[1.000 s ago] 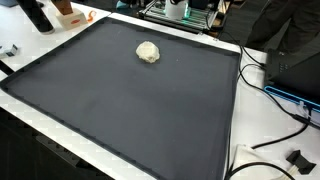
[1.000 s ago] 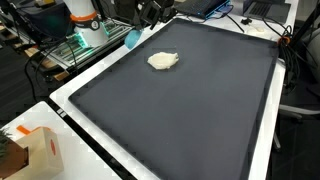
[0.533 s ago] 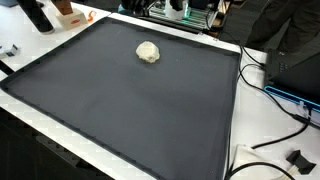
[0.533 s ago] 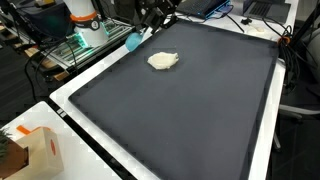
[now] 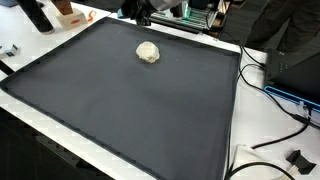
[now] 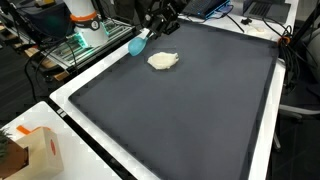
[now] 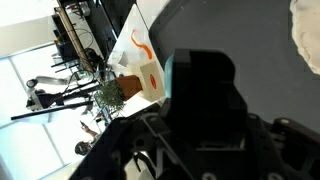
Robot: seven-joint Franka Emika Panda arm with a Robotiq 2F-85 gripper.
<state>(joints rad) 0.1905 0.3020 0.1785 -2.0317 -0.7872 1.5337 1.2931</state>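
Up at the far edge of the table (image 6: 66, 104), the end effector (image 6: 146, 36) hangs closed on a pale blue object (image 6: 137, 46). Just beside it, nearer the middle, a cream lump (image 6: 163, 61) lies on the black mat (image 6: 200, 115), not touching either.

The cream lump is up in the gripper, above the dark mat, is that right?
Not quite. The cream lump lies on the dark mat, apart from the gripper, which hangs by the mat's edge. Both exterior views show this.
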